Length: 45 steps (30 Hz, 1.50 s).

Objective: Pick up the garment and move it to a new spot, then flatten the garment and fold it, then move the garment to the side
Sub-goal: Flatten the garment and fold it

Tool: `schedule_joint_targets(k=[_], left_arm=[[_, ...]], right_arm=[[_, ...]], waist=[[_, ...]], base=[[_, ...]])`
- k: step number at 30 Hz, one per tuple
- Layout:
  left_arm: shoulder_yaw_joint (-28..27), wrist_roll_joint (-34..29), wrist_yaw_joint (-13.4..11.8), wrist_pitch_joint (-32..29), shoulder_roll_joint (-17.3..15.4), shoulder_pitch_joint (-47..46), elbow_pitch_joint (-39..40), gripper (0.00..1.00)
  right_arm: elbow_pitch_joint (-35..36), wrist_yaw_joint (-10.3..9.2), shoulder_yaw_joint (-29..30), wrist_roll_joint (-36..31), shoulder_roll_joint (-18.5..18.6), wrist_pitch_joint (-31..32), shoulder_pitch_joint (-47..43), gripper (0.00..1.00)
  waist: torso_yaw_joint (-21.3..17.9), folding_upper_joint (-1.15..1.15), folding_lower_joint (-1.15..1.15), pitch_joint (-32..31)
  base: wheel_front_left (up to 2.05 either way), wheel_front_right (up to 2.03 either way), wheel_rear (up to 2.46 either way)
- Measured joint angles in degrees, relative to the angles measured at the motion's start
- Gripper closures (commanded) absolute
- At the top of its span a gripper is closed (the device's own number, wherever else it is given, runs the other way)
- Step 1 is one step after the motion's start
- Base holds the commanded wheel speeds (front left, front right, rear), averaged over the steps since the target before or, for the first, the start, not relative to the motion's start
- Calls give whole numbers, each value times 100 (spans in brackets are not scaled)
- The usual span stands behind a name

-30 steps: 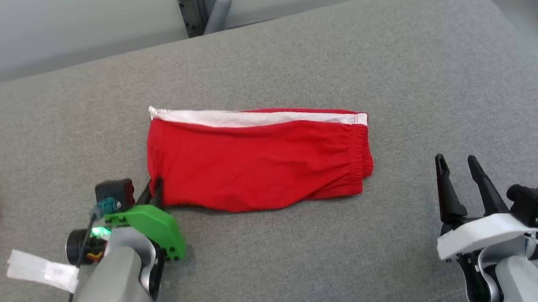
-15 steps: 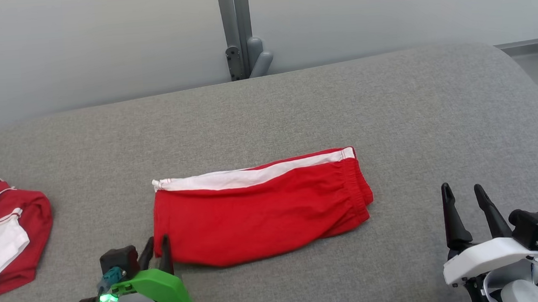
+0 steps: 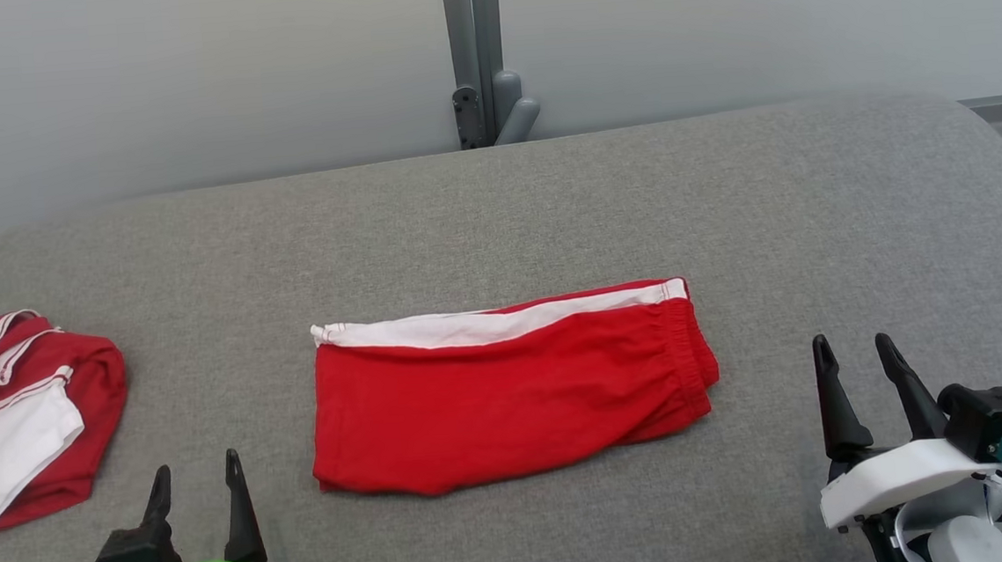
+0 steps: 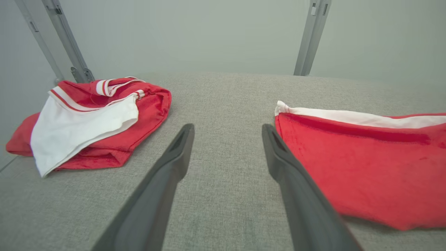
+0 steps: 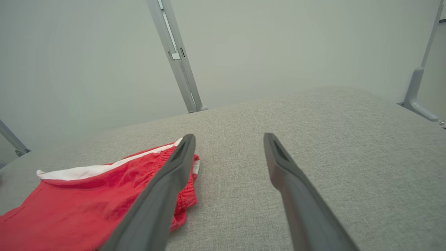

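Left gripper (image 3: 196, 465) sits low at the front with its fingers spread and nothing between them. Right gripper (image 3: 851, 343) is the same deal on the other side, wide apart and empty. The folded shorts (image 3: 509, 395), red with a white stripe along the far edge, lie flat in the middle of the grey table (image 3: 549, 216), between the two grippers and touching neither. Looks like the fold is done and only the move to the side is left.

Where it could go wrong: pinch just the top layer and the fold peels open on the lift. Drag it instead and that fuzzy-looking cover will probably bunch up the bottom edge. Shove it too far left and it lands on the crumpled pile (image 3: 26, 420).

Head count: two grippers, two red-and-white garments (one folded, one crumpled), one table.
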<state>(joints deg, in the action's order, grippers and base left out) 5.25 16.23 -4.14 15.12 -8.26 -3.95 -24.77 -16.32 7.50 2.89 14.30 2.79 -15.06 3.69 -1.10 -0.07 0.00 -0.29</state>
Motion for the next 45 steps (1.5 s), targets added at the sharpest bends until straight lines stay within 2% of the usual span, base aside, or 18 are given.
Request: schedule_joint_targets(k=[9,18,24,31,33,38,39,40,45], left_arm=[[-483,-592,337,1,289,570,668,0],[-377,-780,677,1,514,268,625,0],[-225,-766,777,1,531,64,479,0],[-52,-571,791,1,536,-43,342,0],[-22,-571,792,1,537,-135,324,0],[-23,-579,817,1,538,-146,327,0],[-21,-582,818,0,538,-147,330,0],[-19,-588,820,1,538,-147,330,0],[-12,-620,866,1,538,-133,309,0]], right_arm=[[-7,0,-79,-8,2,0,-51,0],[-252,0,-368,-145,0,0,510,0],[-1188,1,-468,-311,-3,0,1184,0],[-2480,1,-103,-357,-1,0,1766,0],[-2811,1,-64,-248,1,-20,1892,0],[-3076,-4,-377,287,55,-64,2092,0],[-3074,-5,-432,385,66,-66,2118,73],[-3067,-5,-475,468,67,-65,2126,100],[-3044,0,-417,731,10,-40,2088,100]], waist=[[230,0,0,103],[486,0,0,592],[738,0,0,909],[1018,0,0,1152],[1107,0,0,1230],[1195,0,0,1319],[1205,0,0,1328],[1210,0,0,1330],[1169,0,0,1249]], base=[[0,0,0],[0,0,0],[0,0,0],[0,0,0],[0,0,0],[0,0,0],[0,0,0],[0,0,0],[0,0,0]])
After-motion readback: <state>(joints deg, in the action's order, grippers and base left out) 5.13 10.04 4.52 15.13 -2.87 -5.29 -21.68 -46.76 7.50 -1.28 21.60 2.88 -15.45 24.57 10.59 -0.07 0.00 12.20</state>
